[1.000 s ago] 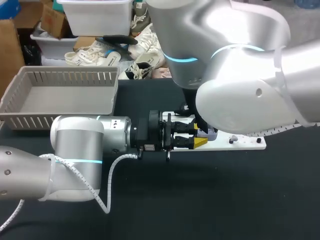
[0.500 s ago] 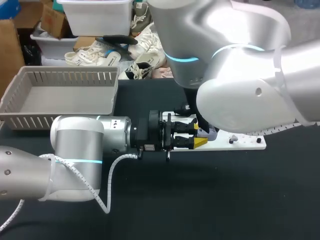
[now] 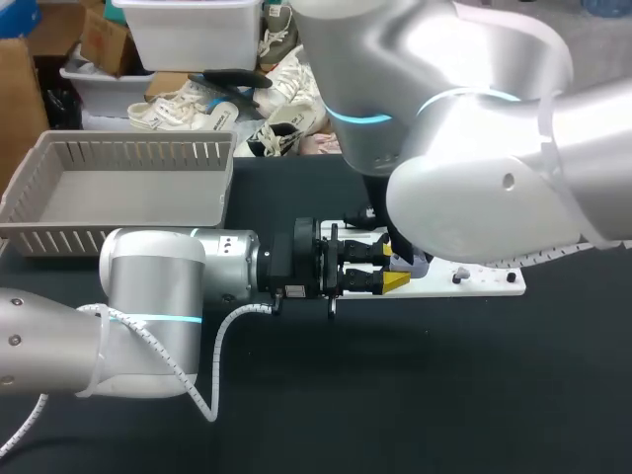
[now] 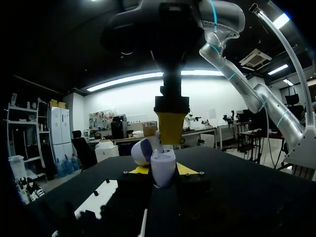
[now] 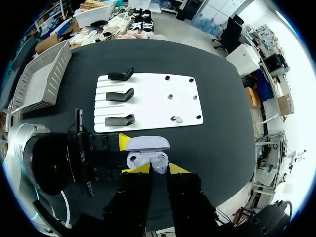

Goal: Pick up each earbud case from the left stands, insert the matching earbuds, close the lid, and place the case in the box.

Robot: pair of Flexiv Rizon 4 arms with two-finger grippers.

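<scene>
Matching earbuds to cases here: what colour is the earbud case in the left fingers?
Pale lavender earbud case, best seen in the right wrist view.

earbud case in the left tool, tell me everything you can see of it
The earbud case is a small, pale lavender, glossy plastic-looking shell, its hinged lid swung open. It stands roughly upright, clamped from two sides between the left tool's yellow tips. The right tool hangs close above its open mouth; contact unclear.

Open earbud case (image 4: 162, 167) clamped in left gripper (image 4: 163, 170), 2 yellow tips flanking, right gripper (image 4: 171, 128) just above
</scene>
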